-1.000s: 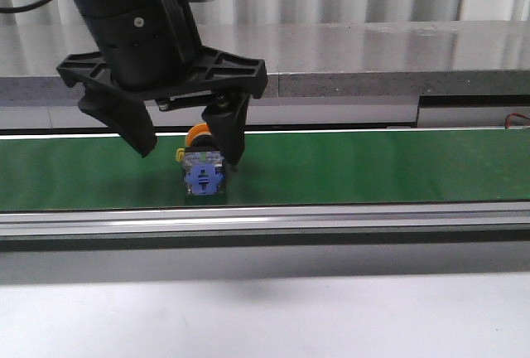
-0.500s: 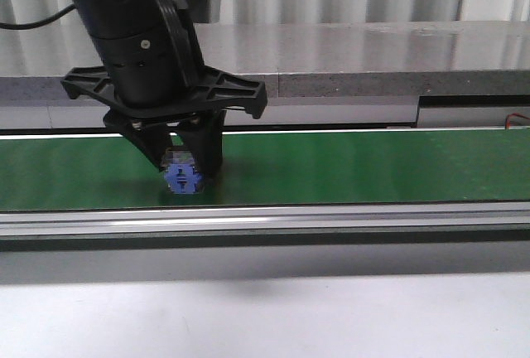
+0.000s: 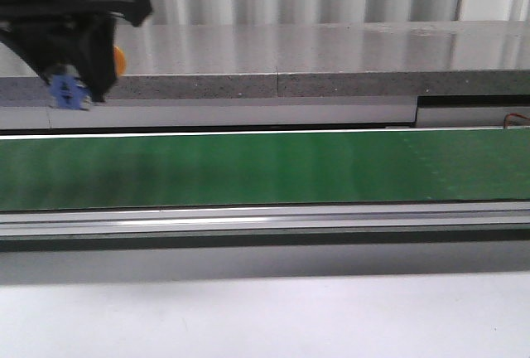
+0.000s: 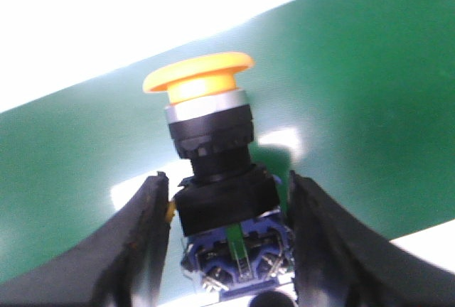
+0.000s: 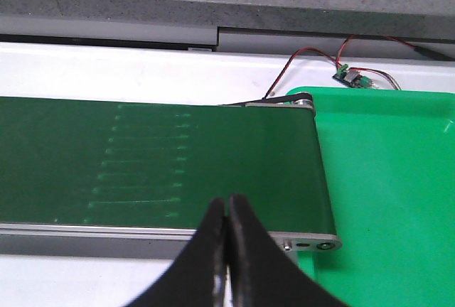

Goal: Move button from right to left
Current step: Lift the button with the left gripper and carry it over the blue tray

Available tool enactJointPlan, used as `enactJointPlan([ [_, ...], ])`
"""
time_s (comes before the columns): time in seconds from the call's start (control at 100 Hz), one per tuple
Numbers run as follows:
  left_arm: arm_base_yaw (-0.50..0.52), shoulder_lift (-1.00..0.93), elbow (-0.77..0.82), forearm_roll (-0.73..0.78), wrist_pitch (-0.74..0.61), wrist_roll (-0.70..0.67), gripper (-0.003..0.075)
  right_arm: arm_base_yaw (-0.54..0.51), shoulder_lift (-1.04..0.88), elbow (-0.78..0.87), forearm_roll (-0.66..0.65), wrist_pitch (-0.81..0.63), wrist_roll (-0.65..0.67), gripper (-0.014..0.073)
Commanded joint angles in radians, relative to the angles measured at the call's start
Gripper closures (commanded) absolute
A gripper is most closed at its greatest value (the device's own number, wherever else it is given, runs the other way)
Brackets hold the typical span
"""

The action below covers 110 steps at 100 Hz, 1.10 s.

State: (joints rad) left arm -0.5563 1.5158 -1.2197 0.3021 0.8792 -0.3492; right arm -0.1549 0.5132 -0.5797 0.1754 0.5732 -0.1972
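Left hand (image 4: 227, 250) raised, clamped on button (image 4: 213, 172), right hand (image 5: 227, 243) fingers pressed together

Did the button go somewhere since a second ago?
Yes. The button was sitting on the green belt near the middle-left. The left gripper has carried it up and to the left, off the belt, in front of the grey ledge.

Left claw (image 4: 227, 243) has thick, curved, matte black plastic fingers; right claw (image 5: 227, 250) shows slim, tapered black fingers
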Motion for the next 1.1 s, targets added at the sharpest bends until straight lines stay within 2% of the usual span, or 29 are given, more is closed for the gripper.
enactJointPlan([
  [0.0,0.059,-0.117,0.009,0.022,-0.016,0.059,0.074,0.002,0.003,-0.025,0.001,-0.065,-0.007,0.0661],
  [0.12,0.165,-0.215,0.072,0.022,-0.014,0.152,0.074,0.002,0.003,-0.025,0.001,-0.065,-0.007,0.0661],
  [0.29,0.366,-0.302,0.151,0.019,0.024,0.247,0.074,0.002,0.003,-0.025,0.001,-0.065,-0.007,0.0661],
  [0.47,0.571,-0.307,0.17,0.004,-0.016,0.274,0.074,0.002,0.003,-0.025,0.001,-0.064,-0.007,0.0661],
  [0.64,0.731,-0.27,0.17,-0.068,-0.057,0.364,0.074,0.002,0.003,-0.025,0.001,-0.064,-0.007,0.0661],
  [0.81,0.806,-0.212,0.17,-0.069,-0.106,0.373,0.074,0.002,0.003,-0.025,0.001,-0.064,-0.007,0.0661],
  [1.09,0.806,-0.162,0.17,-0.043,-0.168,0.375,0.074,0.002,0.003,-0.025,0.001,-0.064,-0.007,0.0661],
])
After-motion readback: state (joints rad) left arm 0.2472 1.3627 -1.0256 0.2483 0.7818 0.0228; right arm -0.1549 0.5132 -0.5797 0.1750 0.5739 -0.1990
